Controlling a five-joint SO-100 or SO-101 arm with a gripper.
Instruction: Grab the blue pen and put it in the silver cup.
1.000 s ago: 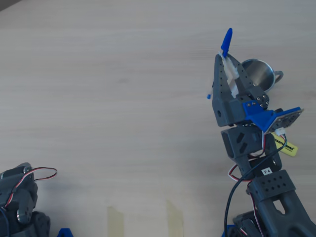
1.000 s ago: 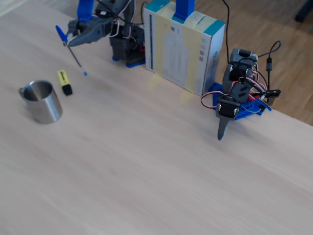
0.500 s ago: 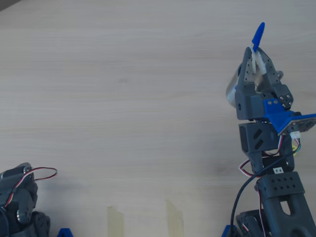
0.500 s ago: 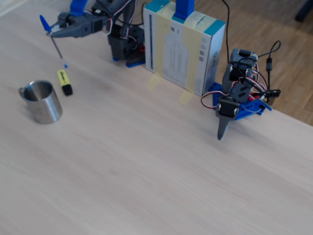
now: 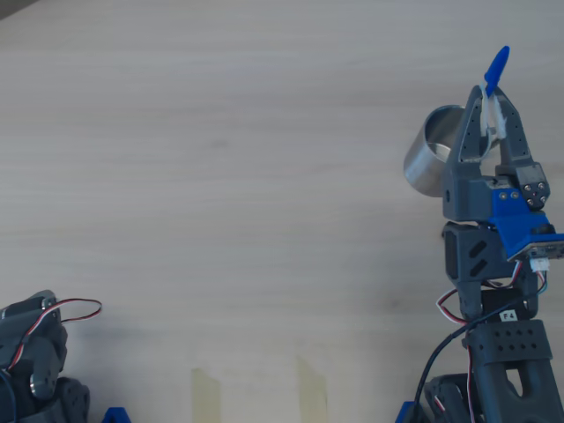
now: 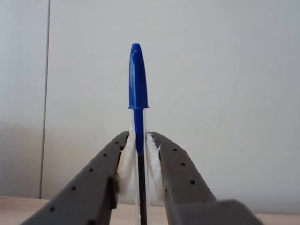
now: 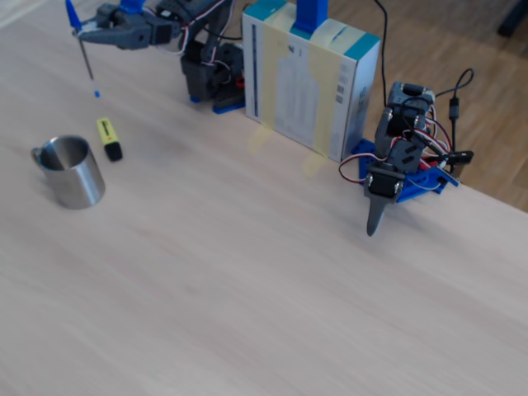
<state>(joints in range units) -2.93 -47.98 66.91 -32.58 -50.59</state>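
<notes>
Thin blue-capped ballpoint pen w/ clear barrel (image 6: 138, 93) is light, stiff, slick plastic; held upright in mid-air, clamped just below the cap by the dark two-finger gripper (image 6: 139, 159), jaws nearly closed, white padding pressed on the barrel. That grip looks fine; slip or swing is the likely risk.

Fixed view: pen (image 7: 85, 54) hangs at approx 12 o'clock from the shiny steel cylindrical mug w/ loop handle (image 7: 73, 172), well above it. Yellow highlighter w/ black cap (image 7: 108, 139) lies at the mug's 1 o'clock.

Count: 1 pen, 1 mug, 1 highlighter, 2 arms.
</notes>
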